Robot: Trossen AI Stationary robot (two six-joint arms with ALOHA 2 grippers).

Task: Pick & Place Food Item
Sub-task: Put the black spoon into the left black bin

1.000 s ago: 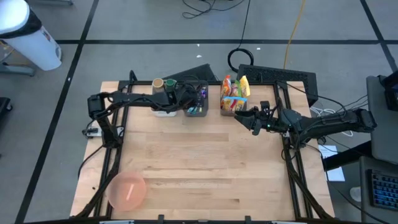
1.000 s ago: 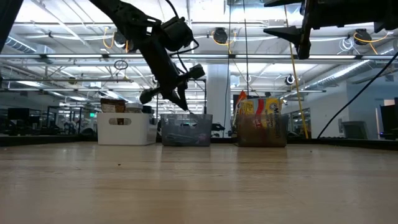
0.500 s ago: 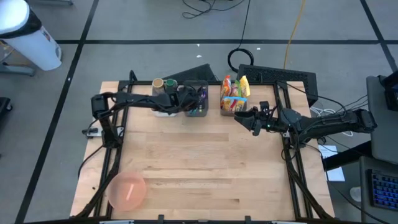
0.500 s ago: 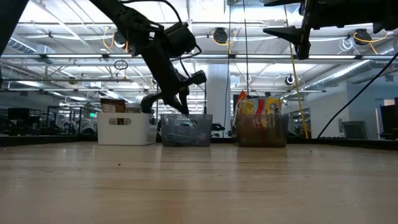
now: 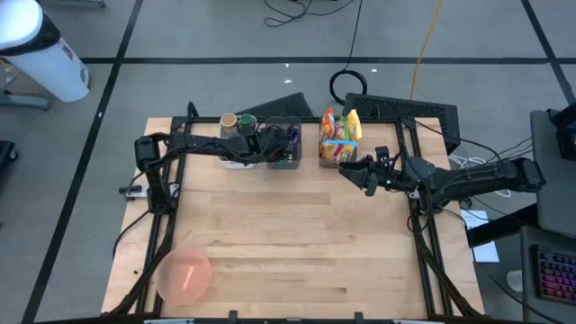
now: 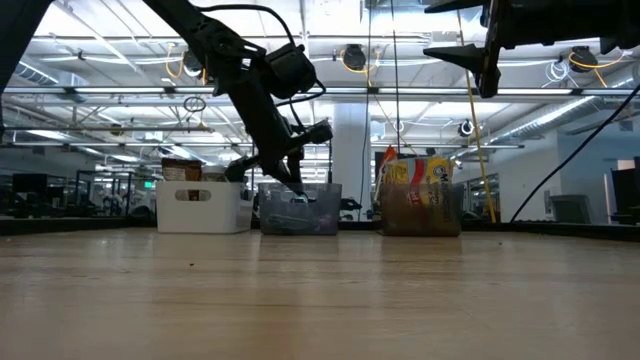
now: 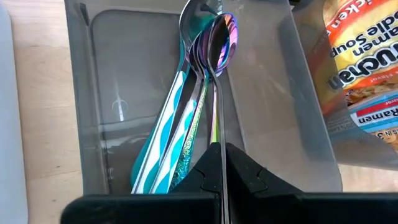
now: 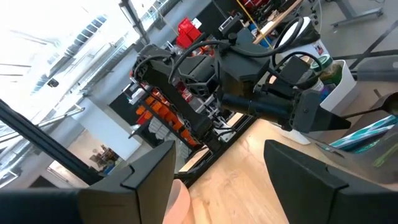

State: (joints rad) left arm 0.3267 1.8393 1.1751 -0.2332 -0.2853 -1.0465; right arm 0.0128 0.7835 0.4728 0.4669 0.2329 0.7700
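Legible text: on the ramen packets (image 7: 364,68), "Ramen" and part of "Chicken", plus "Noodle Soup", are read in the left wrist view; the remaining print is cut off.
Ramen packets, location: the glossy packets, yellow, red and white, are stood upright in a clear bin (image 5: 337,151) at the 12 o'clock edge of the table (image 5: 297,243), just toward 3 o'clock from the spoon bin.
Left gripper (image 7: 222,163): the fingers are clenched on the thin metal handle of a spoon (image 7: 219,53) with a dark, silvery oval bowl; the spoon is held inside the translucent grey bin (image 7: 289,118), its bowl resting against the other spoons.
Other spoons (image 7: 177,124): several are stacked in the same bin; one handle is striped teal and white, another is textured green.
Grey bin, shape: rectangular, smooth-walled plastic with rounded corners.
White container (image 5: 236,151): set toward 9 o'clock from the grey bin; two round cups (image 5: 238,121), one tan and one green, are seen at it.
Right gripper (image 5: 354,173): held above the table toward 3 o'clock, near the ramen bin; the jaws are parted and nothing is held.
Pink bowl (image 5: 184,275): round, translucent, placed at 7 o'clock on the table.
Table surface: light wood planks inside a black frame.
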